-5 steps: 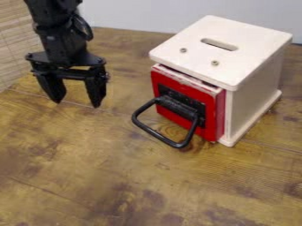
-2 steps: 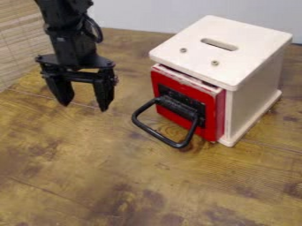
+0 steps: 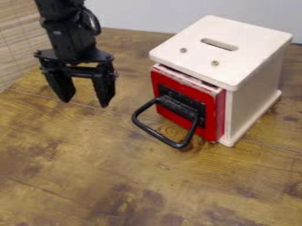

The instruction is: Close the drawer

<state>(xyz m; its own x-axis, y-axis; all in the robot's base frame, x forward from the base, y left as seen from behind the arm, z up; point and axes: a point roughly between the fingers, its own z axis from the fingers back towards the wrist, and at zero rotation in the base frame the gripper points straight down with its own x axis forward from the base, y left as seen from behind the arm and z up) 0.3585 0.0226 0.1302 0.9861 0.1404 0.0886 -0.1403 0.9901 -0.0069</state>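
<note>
Black gripper [image 3: 83,91], fingers spread, nothing between. Red drawer [image 3: 189,103] to its image-right, handle [image 3: 165,124] foremost; drawer gap seemingly slight, depth uncertain.

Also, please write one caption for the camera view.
Open end effector beside a white cube box with red drawer.

A single camera is looking down at an angle from above the worktop [image 3: 101,177], facing its far edge from fairly near.
</note>
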